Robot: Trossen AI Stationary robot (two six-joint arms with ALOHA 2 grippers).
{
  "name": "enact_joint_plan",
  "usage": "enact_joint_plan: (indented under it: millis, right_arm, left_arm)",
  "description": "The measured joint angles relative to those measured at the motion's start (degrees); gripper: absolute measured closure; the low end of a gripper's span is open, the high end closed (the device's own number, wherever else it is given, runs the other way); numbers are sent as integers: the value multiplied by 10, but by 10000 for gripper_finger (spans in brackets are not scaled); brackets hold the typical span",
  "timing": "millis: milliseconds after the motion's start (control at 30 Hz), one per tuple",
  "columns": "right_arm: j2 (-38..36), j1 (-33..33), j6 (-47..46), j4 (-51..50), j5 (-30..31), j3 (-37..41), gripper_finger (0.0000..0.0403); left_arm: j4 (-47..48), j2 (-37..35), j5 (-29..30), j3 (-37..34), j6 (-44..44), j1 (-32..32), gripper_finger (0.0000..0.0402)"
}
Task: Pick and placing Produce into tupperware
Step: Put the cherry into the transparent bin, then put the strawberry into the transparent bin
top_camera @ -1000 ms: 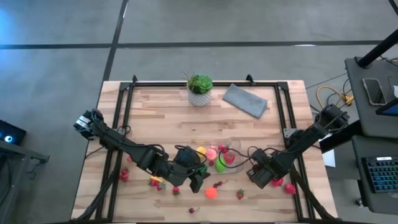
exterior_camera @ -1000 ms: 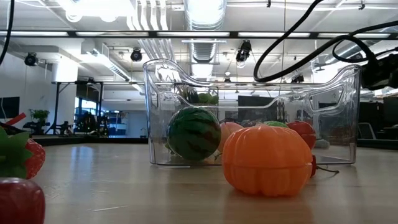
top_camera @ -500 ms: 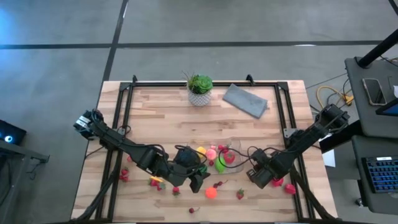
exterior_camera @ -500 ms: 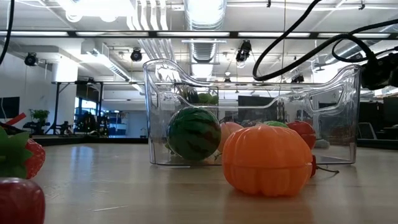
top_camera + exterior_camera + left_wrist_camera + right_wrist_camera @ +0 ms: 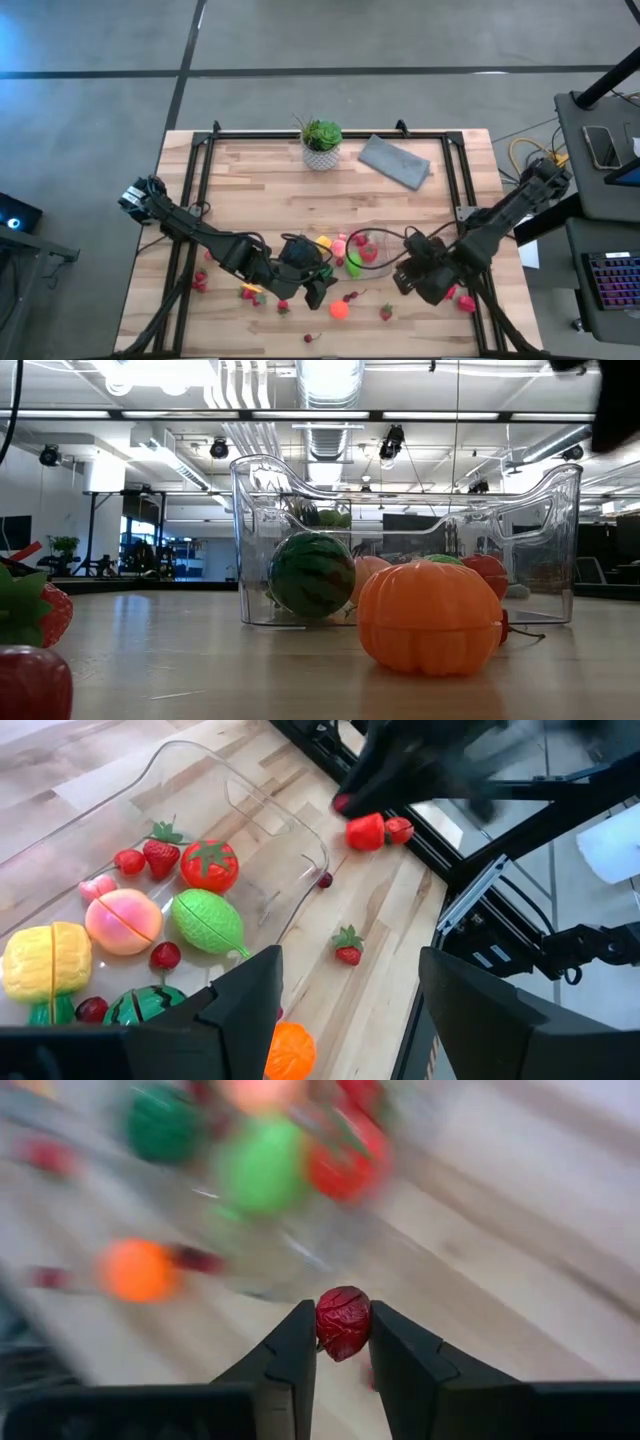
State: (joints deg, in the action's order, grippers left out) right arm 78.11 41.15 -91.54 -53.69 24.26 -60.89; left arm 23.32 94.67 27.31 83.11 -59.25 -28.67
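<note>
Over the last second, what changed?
The right gripper closed on a small red fruit and its arm lifted away, up to the low view's top right corner. The left gripper, the tupperware and its fruits, and the orange fruit stayed put.

Potted plant (image 5: 321, 142) stands upright at the far edge of the wooden counter (image 5: 260, 190); folded grey cloth (image 5: 394, 161) lies near it.
</note>
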Motion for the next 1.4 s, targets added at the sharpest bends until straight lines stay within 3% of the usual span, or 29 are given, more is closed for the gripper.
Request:
enact_joint_plan:
  millis: [100, 267, 567, 800, 1033, 1200, 1300, 1400]
  right_arm:
    - [-4, -3, 82, 1, 45, -61, 322]
    - [0, -58, 169, -6, 52, -87, 311]
    - [-1, -106, 222, 63, 58, -74, 228]
    - [-6, -101, 182, 19, 58, -74, 173]
    - [-24, -63, 89, -93, 58, -73, 158]
    - [-38, -34, 64, -126, 58, -73, 163]
    - [-39, -27, 64, -128, 58, -73, 165]
    - [-39, -28, 65, -134, 58, -72, 163]
  left_arm:
    - [0, 0, 0, 0, 0, -1, 180]
    - [0, 0, 1, -2, 0, 0, 180]
    - [-1, 0, 25, -2, -5, -11, 180]
    - [-1, 0, 31, -2, -5, -14, 180]
    - [29, 0, 27, -12, -1, -18, 180]
    - [163, 0, -54, -14, -12, -39, 180]
    - [164, 0, -117, -21, 13, -76, 180]
    - [160, 7, -125, -30, 17, -122, 180]
